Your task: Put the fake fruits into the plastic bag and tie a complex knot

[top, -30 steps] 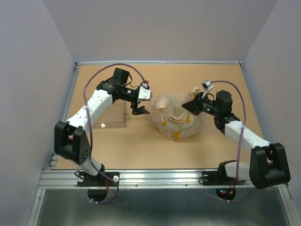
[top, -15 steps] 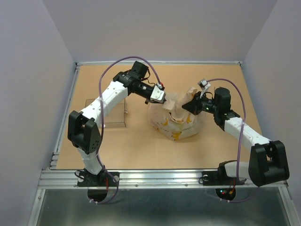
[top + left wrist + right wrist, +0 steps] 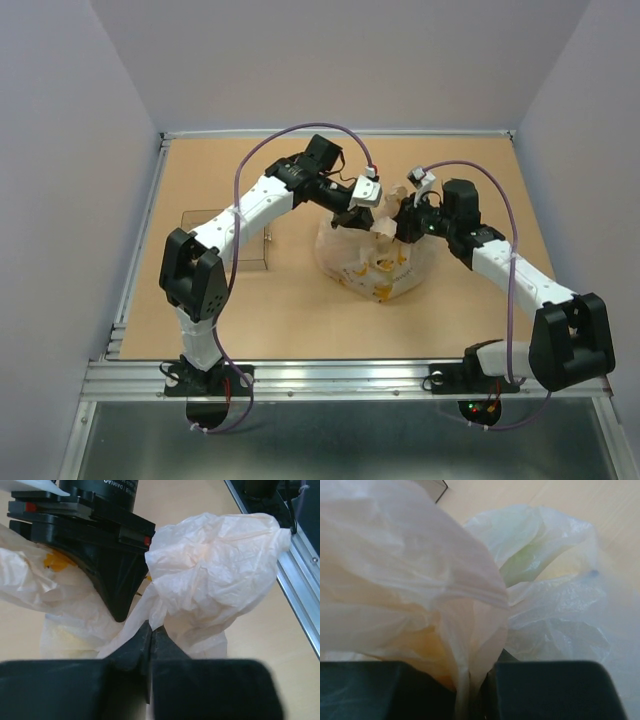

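There were one plastic bag (image 3: 378, 265), one clear tray (image 3: 255, 255) left of the bag, one worktop (image 3: 300, 320), and two end effectors: the left end effector (image 3: 151, 630) and the right end effector (image 3: 472, 685).

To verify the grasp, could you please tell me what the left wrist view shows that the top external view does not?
Only the left wrist view shows the left end effector pinched shut on a fold of the plastic bag. Only the top external view shows the clear tray left of the bag. Both show the right end effector at the bag's top.
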### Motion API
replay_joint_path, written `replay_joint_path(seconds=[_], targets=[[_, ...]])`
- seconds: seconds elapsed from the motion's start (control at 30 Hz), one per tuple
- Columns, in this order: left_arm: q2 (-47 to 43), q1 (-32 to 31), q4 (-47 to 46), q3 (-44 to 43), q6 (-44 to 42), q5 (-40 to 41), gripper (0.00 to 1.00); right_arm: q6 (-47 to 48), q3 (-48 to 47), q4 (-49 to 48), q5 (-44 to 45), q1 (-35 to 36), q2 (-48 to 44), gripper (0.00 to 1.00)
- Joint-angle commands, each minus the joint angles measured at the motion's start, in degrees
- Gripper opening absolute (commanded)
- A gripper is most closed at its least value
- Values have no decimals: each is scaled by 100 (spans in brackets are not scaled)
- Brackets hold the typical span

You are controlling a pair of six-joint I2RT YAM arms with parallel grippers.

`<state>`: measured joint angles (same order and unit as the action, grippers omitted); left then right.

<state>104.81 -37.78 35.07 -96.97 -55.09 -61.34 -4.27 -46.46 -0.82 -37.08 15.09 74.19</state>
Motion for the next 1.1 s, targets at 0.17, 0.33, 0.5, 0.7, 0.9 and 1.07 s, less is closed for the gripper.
replay_joint_path(seconds=[0.17, 0.33, 0.5, 0.7, 0.9, 1.07], targets=[[-637, 139, 1359, 99, -1456, -256, 99, 287, -346, 407, 26, 38, -265, 5], [-454, 139, 2003, 38, -2119, -203, 99, 348, -364, 460, -124, 38, -283, 0], [-84, 139, 1584, -94, -1710, -440, 99, 629, -303, 512, -387, 38, -274, 1], [-84, 122, 274, 195, -1092, -563, 99, 875, -285, 574, -361, 29, -256, 1], [-216, 122, -509, 442, -697, -326, 99, 990, -320, 662, -326, 38, -212, 0], [-111, 122, -213, 293, -862, -527, 99, 937, -329, 671, -265, 29, -204, 0]])
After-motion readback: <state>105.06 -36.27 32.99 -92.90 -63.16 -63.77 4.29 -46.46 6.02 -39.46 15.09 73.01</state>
